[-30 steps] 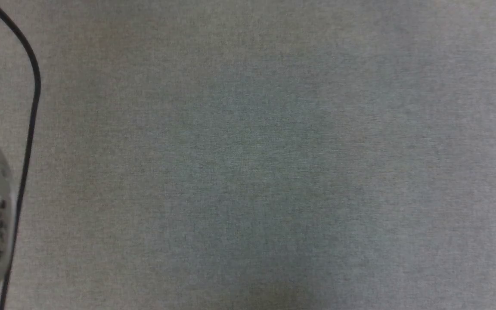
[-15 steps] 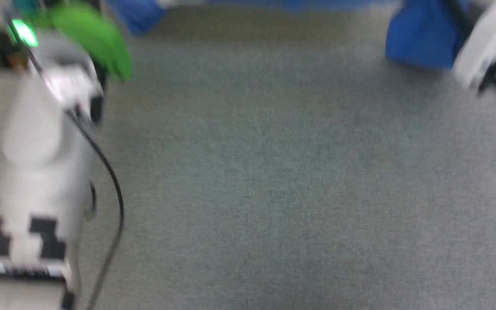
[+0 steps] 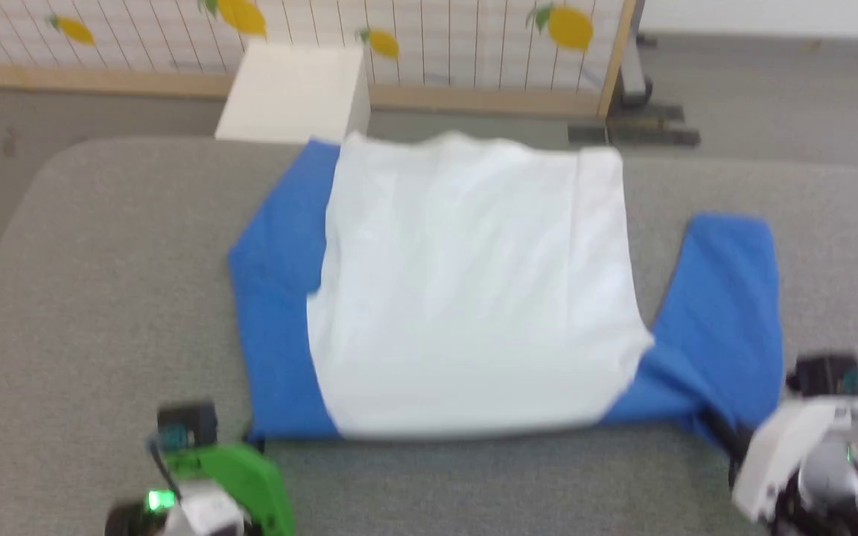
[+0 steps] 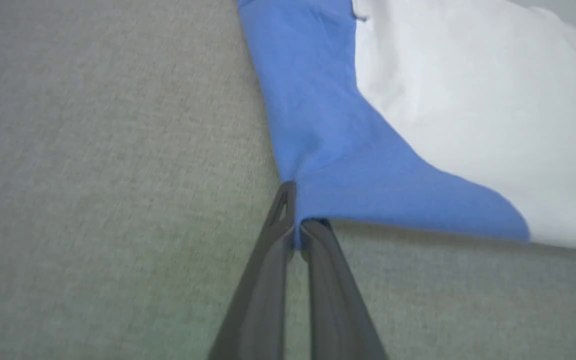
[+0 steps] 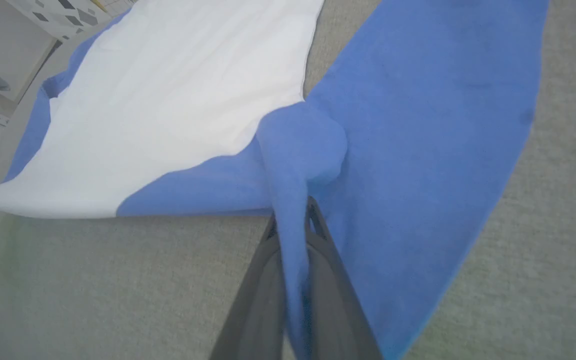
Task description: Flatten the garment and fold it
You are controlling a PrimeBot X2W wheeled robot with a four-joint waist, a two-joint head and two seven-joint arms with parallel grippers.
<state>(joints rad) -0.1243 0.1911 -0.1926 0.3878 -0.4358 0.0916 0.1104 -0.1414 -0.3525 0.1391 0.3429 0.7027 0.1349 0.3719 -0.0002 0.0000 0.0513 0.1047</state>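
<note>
Left gripper (image 4: 295,225) and right gripper (image 5: 294,225) each clamp blue cloth at a lower corner of the garment (image 3: 474,283), spread mid-frame on the grey surface (image 3: 86,298). Pull unevenly and you risk slipping cloth or a bunched, skewed fold.

A lemon-print screen (image 3: 436,30) and white box (image 3: 291,93) stand beyond the grey table (image 3: 101,246).

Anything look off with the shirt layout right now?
Mostly flat, but lopsided: the garment has its blue sleeve splayed out on the robot's right, while the left blue side lies tucked against the body. The right gripper pinches a bunched blue ridge; the left gripper holds a smoother corner.
</note>
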